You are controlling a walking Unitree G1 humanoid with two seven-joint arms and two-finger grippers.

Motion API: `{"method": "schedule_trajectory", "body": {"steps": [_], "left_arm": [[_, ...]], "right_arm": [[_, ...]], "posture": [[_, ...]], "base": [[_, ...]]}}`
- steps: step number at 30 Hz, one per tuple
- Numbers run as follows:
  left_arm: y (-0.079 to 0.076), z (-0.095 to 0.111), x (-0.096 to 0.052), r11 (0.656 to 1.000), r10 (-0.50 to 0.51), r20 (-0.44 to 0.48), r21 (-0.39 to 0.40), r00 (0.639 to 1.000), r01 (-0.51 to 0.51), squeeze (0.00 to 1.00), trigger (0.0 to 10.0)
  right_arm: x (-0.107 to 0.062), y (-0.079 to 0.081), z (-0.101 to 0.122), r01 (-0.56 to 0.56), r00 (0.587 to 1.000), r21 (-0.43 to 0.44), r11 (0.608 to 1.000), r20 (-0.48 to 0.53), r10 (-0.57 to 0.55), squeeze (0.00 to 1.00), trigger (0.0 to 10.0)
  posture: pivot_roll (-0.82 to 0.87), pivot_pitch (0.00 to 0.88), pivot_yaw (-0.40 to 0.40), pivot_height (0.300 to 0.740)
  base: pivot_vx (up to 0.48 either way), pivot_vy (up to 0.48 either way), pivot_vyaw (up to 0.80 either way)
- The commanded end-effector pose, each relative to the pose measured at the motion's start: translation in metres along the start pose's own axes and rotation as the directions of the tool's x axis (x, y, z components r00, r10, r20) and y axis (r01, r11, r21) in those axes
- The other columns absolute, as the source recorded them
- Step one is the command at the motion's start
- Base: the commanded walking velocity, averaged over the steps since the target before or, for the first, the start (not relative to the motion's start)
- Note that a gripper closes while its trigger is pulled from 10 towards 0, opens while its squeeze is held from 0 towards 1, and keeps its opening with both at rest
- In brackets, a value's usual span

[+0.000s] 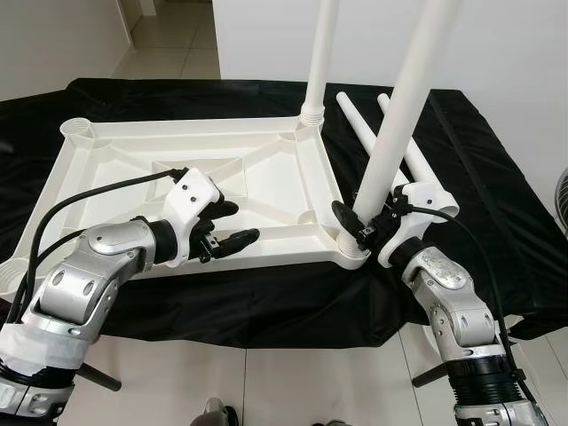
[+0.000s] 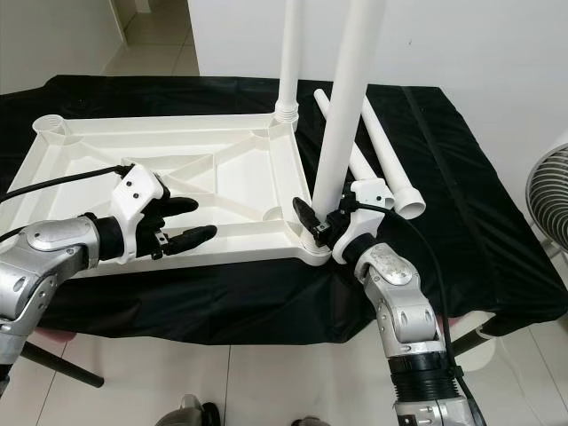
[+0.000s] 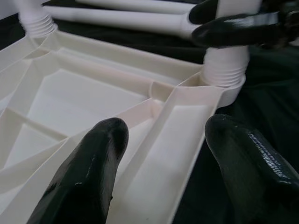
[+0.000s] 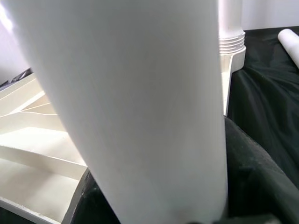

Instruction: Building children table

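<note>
Left tool [image 1: 226, 226] hovered open, empty, over the near rim of the upturned white tabletop [image 1: 115, 169] on the black-draped desk [image 1: 497, 204], right tool [image 1: 359, 226] clamped the upright leg [image 1: 399, 124] at the near-right corner socket, two spare legs [image 1: 359, 124] beyond.

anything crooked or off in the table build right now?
No: the white plastic leg held by the right gripper stands upright at the near right corner socket of the upturned white plastic tabletop, and the far white leg stands upright too. Two loose white legs lie on the black cloth.
</note>
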State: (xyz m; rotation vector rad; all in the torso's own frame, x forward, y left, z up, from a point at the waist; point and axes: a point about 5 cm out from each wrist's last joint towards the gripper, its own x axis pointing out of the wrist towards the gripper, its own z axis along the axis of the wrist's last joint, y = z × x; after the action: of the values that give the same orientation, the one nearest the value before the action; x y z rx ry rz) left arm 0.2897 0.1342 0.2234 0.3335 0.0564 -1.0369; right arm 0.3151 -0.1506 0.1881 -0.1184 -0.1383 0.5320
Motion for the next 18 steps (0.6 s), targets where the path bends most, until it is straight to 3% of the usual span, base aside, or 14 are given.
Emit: {"method": "schedule_trajectory", "body": {"steps": [1, 5, 8, 9, 13, 18], "left_arm": [[-0.014, 0.006, 0.001, 0.977, -0.212, 0.005, 0.018, 0.977, 0.212, 0.00, 10.0], [-0.016, 0.009, 0.002, 0.973, -0.230, 0.010, 0.023, 0.973, 0.230, 0.00, 10.0], [-0.028, 0.015, 0.003, 0.944, -0.310, -0.009, 0.121, 0.951, 0.308, 0.00, 10.0], [-0.028, 0.015, 0.003, 0.944, -0.310, -0.009, 0.121, 0.951, 0.308, 0.00, 10.0], [-0.032, 0.014, 0.007, 0.934, -0.316, -0.042, 0.159, 0.948, 0.318, 0.00, 10.0], [-0.032, 0.015, 0.007, 0.937, -0.311, -0.040, 0.156, 0.950, 0.313, 0.00, 10.0]], "right_arm": [[-0.003, -0.005, -0.020, 0.011, 0.995, 0.014, 1.000, -0.096, -0.010, 0.00, 10.0], [-0.003, -0.006, -0.020, 0.012, 0.995, 0.001, 1.000, -0.098, -0.012, 0.00, 10.0], [-0.003, -0.005, -0.023, 0.000, 0.995, 0.009, 1.000, -0.098, 0.001, 0.00, 10.0], [-0.003, -0.005, -0.023, 0.000, 0.995, 0.009, 1.000, -0.098, 0.001, 0.00, 10.0], [-0.005, 0.006, -0.018, -0.103, 0.994, 0.096, 0.990, -0.028, 0.106, 0.00, 10.0], [-0.009, 0.008, -0.020, -0.175, 0.983, 0.128, 0.976, -0.030, 0.181, 0.00, 10.0]], "posture": [[-0.02, 0.121, 0.024, 0.740], [-0.02, 0.121, 0.024, 0.740], [-0.01, 0.116, 0.026, 0.740], [-0.01, 0.116, 0.026, 0.740], [-0.01, 0.113, 0.029, 0.740], [-0.01, 0.112, 0.032, 0.740]], "base": [[0.000, 0.000, 0.00], [0.000, 0.000, 0.00], [0.000, 0.000, 0.00], [0.000, 0.000, 0.00], [0.000, 0.000, 0.00], [0.000, 0.000, 0.00]]}}
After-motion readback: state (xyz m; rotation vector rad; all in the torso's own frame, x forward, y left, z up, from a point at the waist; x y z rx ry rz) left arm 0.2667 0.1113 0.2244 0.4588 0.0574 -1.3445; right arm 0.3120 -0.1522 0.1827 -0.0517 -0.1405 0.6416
